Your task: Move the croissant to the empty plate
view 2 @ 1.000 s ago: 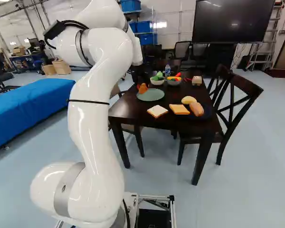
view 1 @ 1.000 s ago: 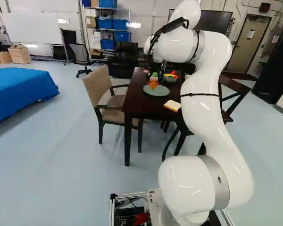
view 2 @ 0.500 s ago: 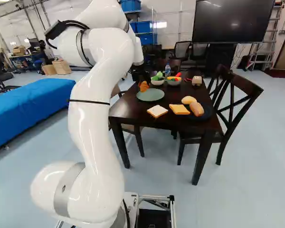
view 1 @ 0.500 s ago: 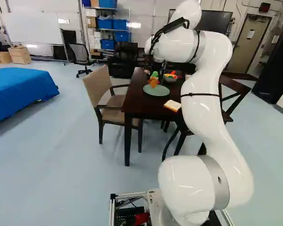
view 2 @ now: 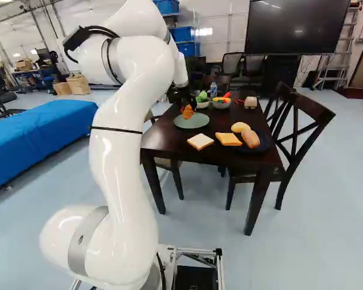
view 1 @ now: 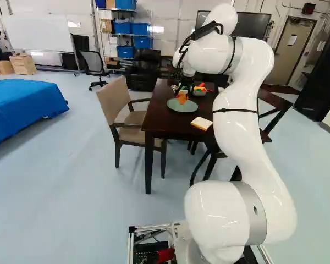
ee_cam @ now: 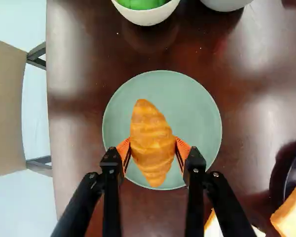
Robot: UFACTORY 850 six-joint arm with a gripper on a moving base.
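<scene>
Placement is the step in hand: we judge the pick and the carry to be done, with lowering and release to follow. We have the croissant in the gripper, over the green plate on the dark table. In the wrist view, we see the plate's rim extend past the croissant on all sides. We cannot tell how much clearance remains beneath it.

Finger state: we hold the fingers part-way open, set apart by the croissant's width. Both orange pads press on its middle from opposite sides. Its long axis runs across the line between the pads, at a slight slant, and both ends are free.

Next move: we lower straight down until the croissant's underside meets the plate, then spread the fingers evenly and raise the gripper clear. Before lowering, we may shift slightly toward the white bowl to centre the load, since it lies toward the opposite side of the plate.

Caution: if we release too high, the croissant may roll or tip; if we press too low, the fingertips may strike the plate.
</scene>
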